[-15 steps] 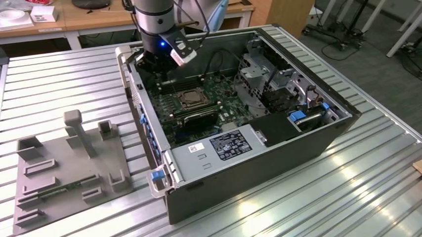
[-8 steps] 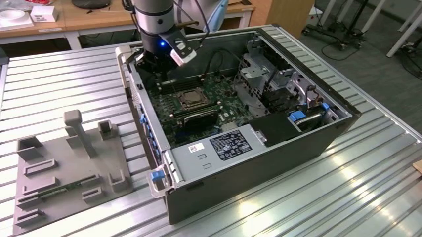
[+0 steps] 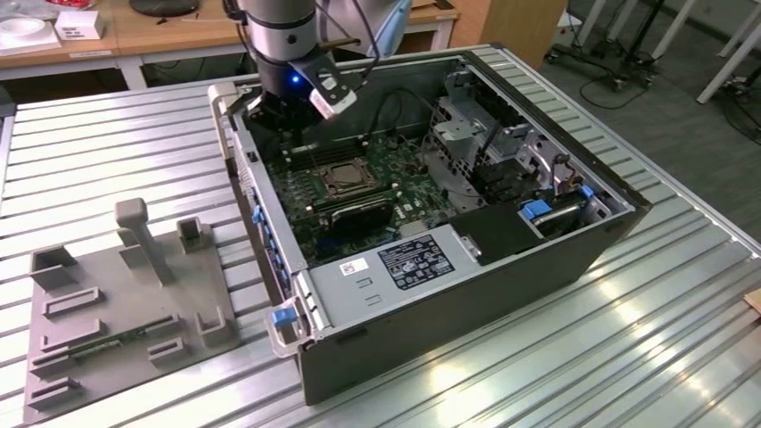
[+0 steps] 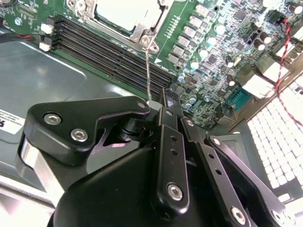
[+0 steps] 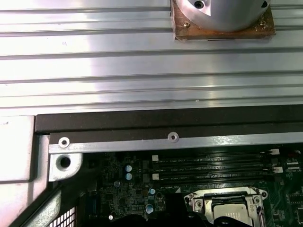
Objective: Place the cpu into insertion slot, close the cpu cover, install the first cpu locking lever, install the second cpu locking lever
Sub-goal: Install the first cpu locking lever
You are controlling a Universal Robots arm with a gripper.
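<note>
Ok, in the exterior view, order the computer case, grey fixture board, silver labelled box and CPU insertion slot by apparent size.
Largest to smallest:
1. computer case
2. grey fixture board
3. silver labelled box
4. insertion slot
The differences are clear enough to rank.

- motherboard [image 3: 393, 169]: green all over, with long black memory slots [image 4: 109, 47] running across it
- cpu cover [image 5: 222, 194]: shiny silver, and the thin cpu locking lever [image 4: 148, 71] is the same colour
- jaws: matte black with silver screw heads
- desk [image 3: 666, 339]: silvery metal, ribbed stripes the whole way
- computer case [image 3: 476, 303]: dark grey-black, with little blue clips [image 3: 283, 314]
- fixture plate [image 3: 119, 303]: plain grey
- twisted wire [image 4: 285, 38]: red and black
</note>
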